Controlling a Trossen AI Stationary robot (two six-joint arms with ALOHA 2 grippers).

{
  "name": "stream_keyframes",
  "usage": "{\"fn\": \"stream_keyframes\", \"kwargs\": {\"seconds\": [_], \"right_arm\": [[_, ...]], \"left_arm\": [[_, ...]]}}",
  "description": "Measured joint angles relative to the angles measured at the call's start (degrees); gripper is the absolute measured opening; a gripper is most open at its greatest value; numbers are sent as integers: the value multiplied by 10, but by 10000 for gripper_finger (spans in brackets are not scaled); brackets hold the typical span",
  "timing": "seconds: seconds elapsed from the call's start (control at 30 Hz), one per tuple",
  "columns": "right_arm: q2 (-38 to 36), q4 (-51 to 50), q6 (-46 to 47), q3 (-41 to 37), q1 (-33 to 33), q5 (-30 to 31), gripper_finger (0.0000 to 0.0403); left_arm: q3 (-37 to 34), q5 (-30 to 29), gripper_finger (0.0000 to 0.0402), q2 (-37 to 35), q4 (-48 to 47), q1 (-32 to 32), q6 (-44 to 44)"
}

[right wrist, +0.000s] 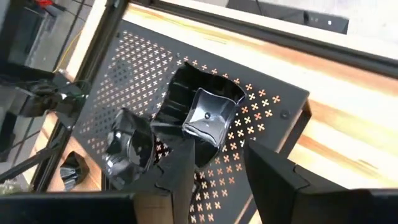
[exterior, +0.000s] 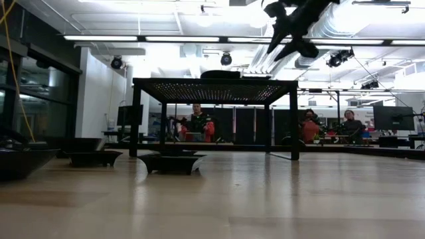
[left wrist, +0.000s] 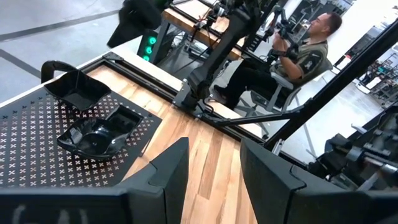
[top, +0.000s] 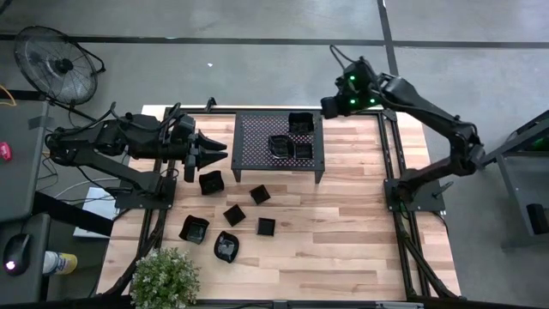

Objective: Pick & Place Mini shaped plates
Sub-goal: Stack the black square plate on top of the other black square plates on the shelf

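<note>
The black perforated rack (top: pixel 257 129) stands at the table's far middle with three mini shaped plates on it. One plate (top: pixel 300 123) sits at its far right corner, and two more (top: pixel 280 146) (top: pixel 303 151) lie nearer. Several more black plates lie on the wood in front of the rack, such as a square one (top: pixel 211 182) and a wavy one (top: pixel 226 246). My right gripper (top: pixel 330 107) (right wrist: pixel 217 171) hangs open above the rack's far right corner, over the square plates (right wrist: pixel 208 118), with nothing between its fingers. My left gripper (top: pixel 216 153) (left wrist: pixel 214 171) waits open beside the rack's left edge.
A potted plant (top: pixel 165 276) stands at the table's near left corner. Bare wood stretches across the near right part of the table (top: pixel 360 232). A fan (top: pixel 58 64) stands on the floor beyond the far left corner. People sit in the room behind the table (exterior: pixel 199 123).
</note>
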Motion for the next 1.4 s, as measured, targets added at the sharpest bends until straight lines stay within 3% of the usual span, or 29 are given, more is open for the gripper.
{"fn": "stream_keyframes", "kwargs": {"seconds": [0.2,0.37,0.5,0.77,1.07,1.4], "right_arm": [[-61,-32,-37,0,-3,-1,134],[-111,-75,-46,0,40,-1,134],[-147,-118,-24,0,104,37,134],[-179,-172,133,0,283,142,133],[-105,-141,310,0,503,255,133],[53,-40,554,0,639,317,133]], "left_arm": [[0,0,142,0,0,0,1],[0,-2,142,0,-1,0,-8],[0,-2,142,0,-9,0,-9],[0,25,142,0,-9,0,-1],[0,73,142,0,-52,0,20],[0,132,142,-2,-86,0,57]]}}
